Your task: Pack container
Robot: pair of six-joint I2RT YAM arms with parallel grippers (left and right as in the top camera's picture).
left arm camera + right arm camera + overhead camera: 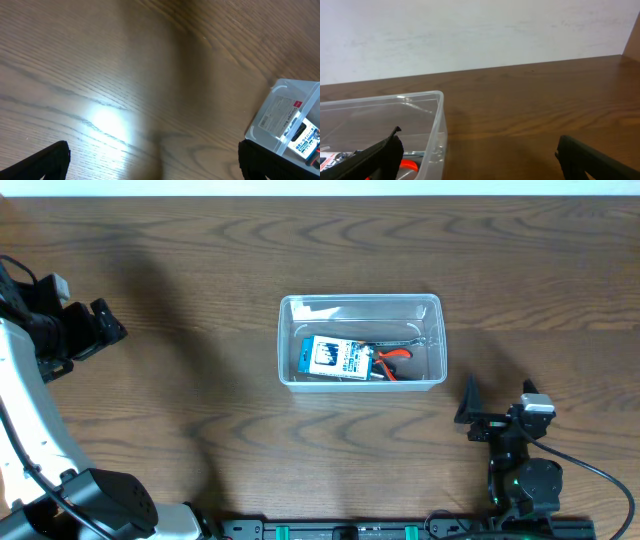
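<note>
The clear plastic container [360, 305] stands at the table's middle. Inside it lie a small blue and white box [336, 359] and red-handled pliers [393, 358]. My left gripper [100, 325] is open and empty at the far left, well away from the container; the left wrist view shows its spread fingers [152, 160] over bare wood and the container's corner [280, 112] at the right. My right gripper [478, 412] is open and empty at the front right, just outside the container's near corner [437, 117].
The wooden table [200, 260] runs to a white wall [470, 30] at the back. The arm bases [520, 480] stand along the front edge.
</note>
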